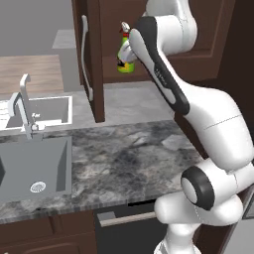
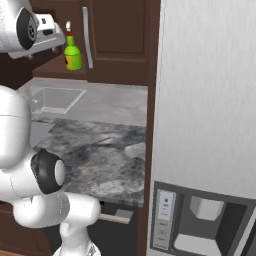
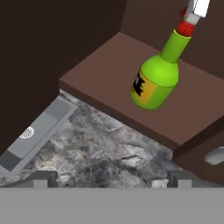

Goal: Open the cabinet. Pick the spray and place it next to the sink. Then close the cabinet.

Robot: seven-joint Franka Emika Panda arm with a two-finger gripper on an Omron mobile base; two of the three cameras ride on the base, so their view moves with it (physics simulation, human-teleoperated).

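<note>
Cabinet (image 1: 94, 64) is open, so step one is done. You haven't picked the spray (image 3: 158, 78) yet; it stands upright on the bottom cabinet shelf (image 3: 105, 74). The place beside the sink (image 1: 34, 168) and closing the door are left. Your pincer (image 3: 111, 178) is spread wide, holding nothing. In the hand view the spray is ahead of the fingertips (image 3: 43, 178) and off toward the upper right, clear of both. You need to centre on it before closing.

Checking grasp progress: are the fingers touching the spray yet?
Apart. The hand view shows the fingers low in frame, with shelf and counter visible between them and the spray.
</note>
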